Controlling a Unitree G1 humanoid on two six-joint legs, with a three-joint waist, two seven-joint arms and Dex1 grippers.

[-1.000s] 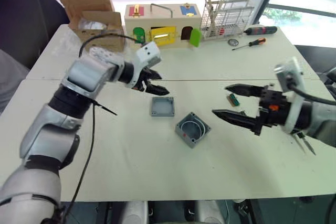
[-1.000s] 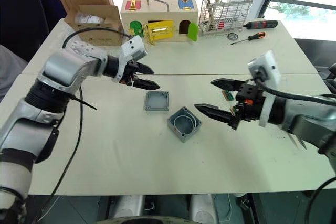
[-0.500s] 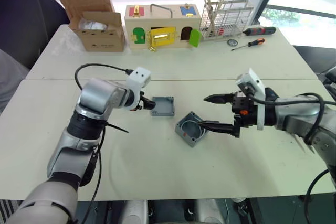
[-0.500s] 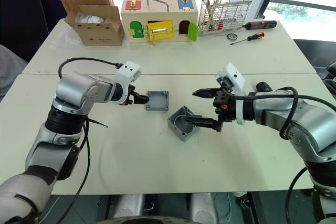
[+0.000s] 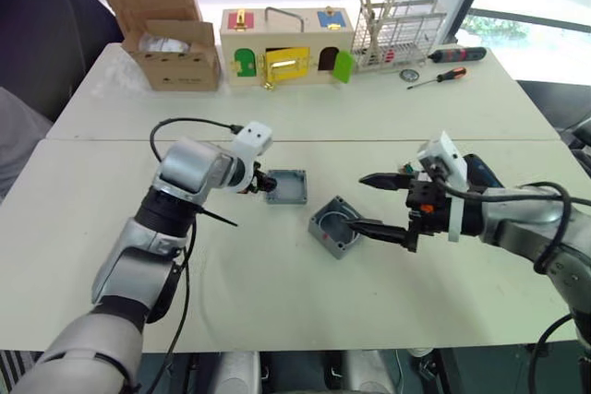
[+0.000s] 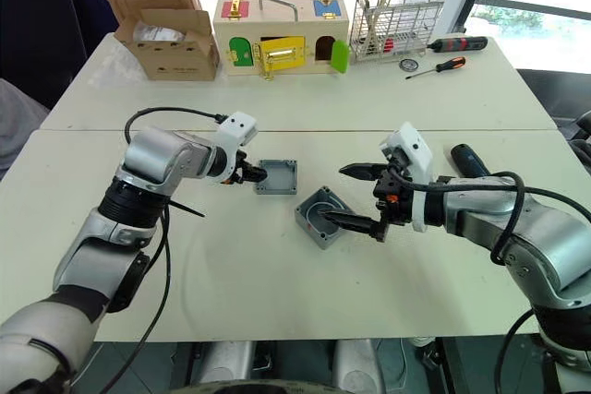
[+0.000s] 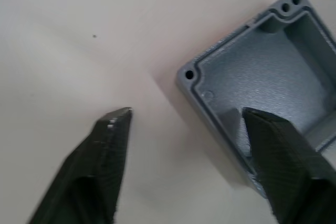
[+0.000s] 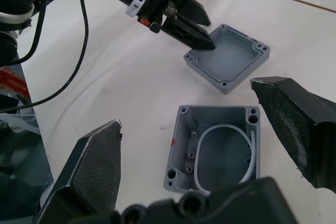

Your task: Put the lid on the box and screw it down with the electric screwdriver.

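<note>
Lying open side up on the white table [image 5: 277,302], the lid [image 5: 286,185] sits near the middle, with the left gripper [image 7: 184,129] at its edge. That gripper's fingers are spread: one black finger [image 7: 273,150] reaches down inside the lid's hollow, against the inner face of its wall, while the other rests on the table outside, so the wall stands between them (not yet pinched, with bare table showing between the outer finger and the lid). In the right wrist view the same left gripper [image 8: 191,27] shows with one tip dipped into the lid's corner.

Just beside the lid, toward the robot and turned at an angle, is the box [image 6: 321,217], open side up, a loop of white wire [image 8: 223,156] curled inside it. The right gripper [image 6: 358,196] is at the box with its fingers wide apart, holding nothing; the nearer finger's tip is over the box's rim.

The screwdriver [image 6: 467,160] lies on the table behind the right forearm, well apart from the box.

Along the far side stand a cardboard box [image 5: 166,25], a wooden box [image 5: 284,45] and a wire rack [image 5: 397,32].
</note>
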